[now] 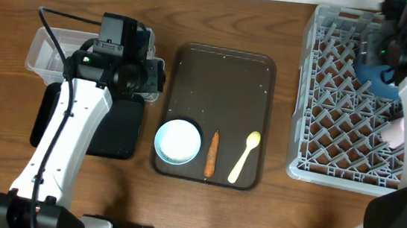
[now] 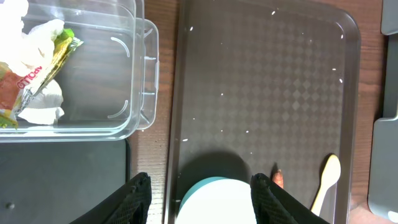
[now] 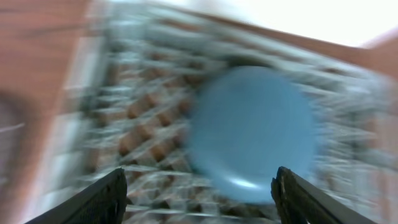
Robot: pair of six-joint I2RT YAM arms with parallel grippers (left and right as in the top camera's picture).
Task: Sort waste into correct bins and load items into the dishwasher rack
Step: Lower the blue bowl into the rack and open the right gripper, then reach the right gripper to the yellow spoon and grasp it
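Observation:
My left gripper [image 1: 151, 79] [image 2: 200, 200] is open and empty, above the left edge of the dark brown serving tray [image 1: 225, 79] [image 2: 267, 93]. On that tray lie a white bowl [image 1: 178, 141] [image 2: 224, 202], a small orange carrot [image 1: 212, 154] [image 2: 278, 178], a pale yellow spoon [image 1: 244, 157] [image 2: 326, 180] and loose rice grains [image 2: 222, 94]. The clear tub [image 1: 44, 54] [image 2: 134, 68] holds white tissues [image 2: 37, 43] and a yellow-green wrapper [image 2: 46, 65]. The black tray [image 1: 116, 128] [image 2: 62, 180] lies in front of it. My right gripper [image 1: 389, 49] [image 3: 202, 205] is open over the grey rack [image 1: 338, 112] [image 3: 143, 124], above a blue bowl [image 1: 379, 75] [image 3: 252, 130]. That view is blurred.
A pink cup [image 1: 396, 132] sits in the rack at its right side, partly behind my right arm. My left arm stretches over the black tray. The rack's edge shows at the right of the left wrist view [image 2: 388, 155].

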